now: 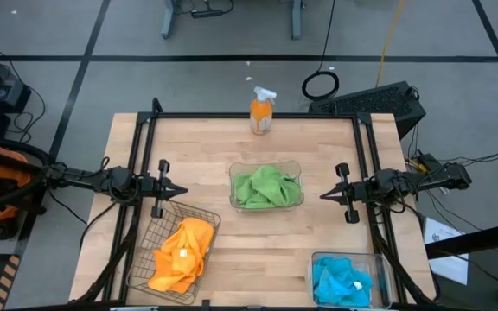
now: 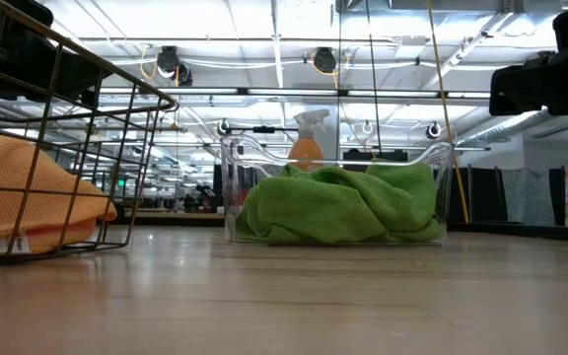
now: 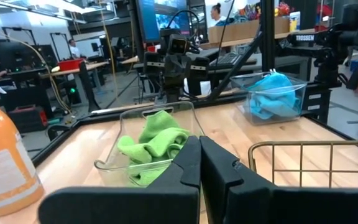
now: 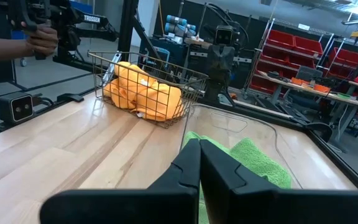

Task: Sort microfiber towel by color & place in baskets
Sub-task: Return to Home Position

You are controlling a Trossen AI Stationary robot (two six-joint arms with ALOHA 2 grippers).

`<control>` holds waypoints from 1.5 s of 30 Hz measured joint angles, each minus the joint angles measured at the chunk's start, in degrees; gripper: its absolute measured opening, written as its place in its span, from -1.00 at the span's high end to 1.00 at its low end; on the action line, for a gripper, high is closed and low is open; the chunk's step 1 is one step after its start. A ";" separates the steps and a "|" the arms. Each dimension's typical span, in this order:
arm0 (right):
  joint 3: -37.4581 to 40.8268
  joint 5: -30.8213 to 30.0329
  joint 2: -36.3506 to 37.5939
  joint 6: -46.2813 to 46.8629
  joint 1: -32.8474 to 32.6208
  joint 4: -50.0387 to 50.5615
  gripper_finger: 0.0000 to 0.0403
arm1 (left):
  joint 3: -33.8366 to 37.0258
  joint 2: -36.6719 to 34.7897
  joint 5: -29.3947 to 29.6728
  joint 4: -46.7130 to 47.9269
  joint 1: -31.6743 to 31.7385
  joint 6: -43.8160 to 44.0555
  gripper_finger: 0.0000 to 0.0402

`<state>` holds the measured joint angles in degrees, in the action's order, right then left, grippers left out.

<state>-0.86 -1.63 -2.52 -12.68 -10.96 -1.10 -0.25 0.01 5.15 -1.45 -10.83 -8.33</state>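
Green towels [image 1: 266, 188] crumpled in clear basket [image 1: 293, 167].

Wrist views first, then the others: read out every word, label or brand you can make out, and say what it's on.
"TROSSEN": on a dark arm link beyond the table, in the left wrist view.
"TROSSEN": on another dark arm link near a person's hand, in the right wrist view.
Unreadable: the spray bottle label is blurred, and the white tag on the orange towels is too small.
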 joint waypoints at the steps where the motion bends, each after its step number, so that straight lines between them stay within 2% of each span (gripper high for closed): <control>1: 0.00 0.00 0.00 -0.02 0.00 0.00 1.00 | 0.00 0.00 0.02 0.00 0.00 -0.07 1.00; 8: 0.00 0.00 0.00 1.97 0.00 0.00 1.00 | 0.00 0.00 0.34 -0.04 1.95 -2.45 1.00; 23: 0.00 0.00 0.00 5.02 0.00 0.02 1.00 | -0.01 0.00 -6.37 0.72 8.26 -0.99 1.00; 33: 0.00 0.00 -0.02 4.98 -0.01 0.02 1.00 | -0.01 0.00 -6.39 0.70 8.24 2.42 1.00; 45: 0.00 0.00 -0.02 4.98 -0.02 0.02 1.00 | 0.00 0.00 -6.36 0.63 8.24 0.43 0.92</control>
<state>-0.86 -1.63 -2.55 -7.70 -10.98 -1.08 -0.25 0.01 -1.21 -0.82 -2.59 -7.90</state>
